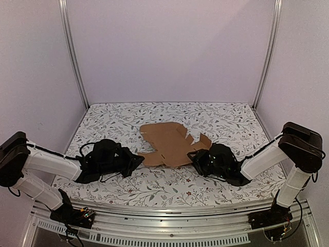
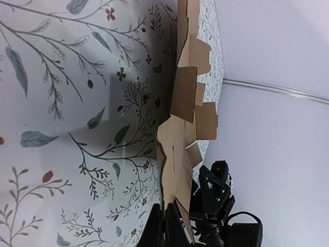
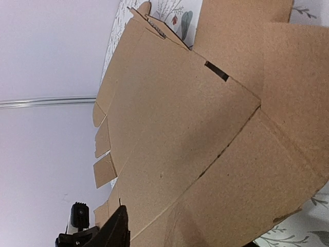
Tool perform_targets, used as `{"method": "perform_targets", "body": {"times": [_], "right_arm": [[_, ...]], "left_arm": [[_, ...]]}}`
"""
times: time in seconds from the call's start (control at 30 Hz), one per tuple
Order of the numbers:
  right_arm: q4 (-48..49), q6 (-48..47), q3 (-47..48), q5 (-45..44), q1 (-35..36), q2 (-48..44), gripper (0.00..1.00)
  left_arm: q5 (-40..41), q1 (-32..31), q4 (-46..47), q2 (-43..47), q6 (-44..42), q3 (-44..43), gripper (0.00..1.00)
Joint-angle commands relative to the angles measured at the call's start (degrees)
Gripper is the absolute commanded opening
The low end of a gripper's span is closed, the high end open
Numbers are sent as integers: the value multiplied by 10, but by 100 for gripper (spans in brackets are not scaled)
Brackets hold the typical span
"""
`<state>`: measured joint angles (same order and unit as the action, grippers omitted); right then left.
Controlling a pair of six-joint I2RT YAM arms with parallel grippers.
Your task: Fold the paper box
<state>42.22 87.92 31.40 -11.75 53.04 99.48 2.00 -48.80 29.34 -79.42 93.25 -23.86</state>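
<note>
One paper box [image 1: 172, 144] (near corners hidden)

Paper box [image 1: 169, 141] unfolded around centre of my worktop, one edge held up by my left gripper: flat brown die-cut sheet, some flaps lifting slightly.

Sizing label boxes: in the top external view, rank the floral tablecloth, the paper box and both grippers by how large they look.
1. floral tablecloth
2. paper box
3. left gripper and right gripper: they look about alike, so I leave them unranked.
</note>
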Motion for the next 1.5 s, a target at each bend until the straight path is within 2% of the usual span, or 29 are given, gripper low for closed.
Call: {"method": "perform_targets", "body": {"times": [0.0,0.17,0.27,0.43,0.5,0.6,0.73,0.77,0.97,1.07,1.27,1.33,1.47], "right_arm": [[16,-6,-8,-15,5,-9,42],[24,-11,-11,-15,4,-10,27],[28,-14,-12,-12,4,-12,21],[26,-28,-15,-7,5,-26,4],[19,-39,-18,-8,4,-36,0],[-11,-60,-19,-10,5,-62,0],[-84,-113,-4,-8,4,-108,0],[-107,-125,3,-4,4,-123,0],[-220,-251,40,12,3,-192,0],[-289,-324,80,43,1,-227,0],[-426,-467,162,175,-37,-258,0],[-502,-514,209,212,-45,-259,0],[-663,-644,325,232,-48,-252,0]], "left_arm": [[2,-16,11,-4,2,7,0],[2,-22,11,-3,4,13,0],[4,-26,8,-1,2,15,0],[4,-30,-16,6,-9,10,0],[5,-31,-36,14,-19,5,6],[6,-31,-77,34,-42,-8,25],[19,-30,-174,75,-88,-44,57],[25,-29,-204,88,-105,-59,61],[83,-22,-416,154,-242,-172,75],[100,-13,-497,164,-317,-234,78],[91,11,-599,138,-466,-359,85],[92,14,-629,129,-504,-395,86],[98,17,-673,124,-562,-450,86]]}}
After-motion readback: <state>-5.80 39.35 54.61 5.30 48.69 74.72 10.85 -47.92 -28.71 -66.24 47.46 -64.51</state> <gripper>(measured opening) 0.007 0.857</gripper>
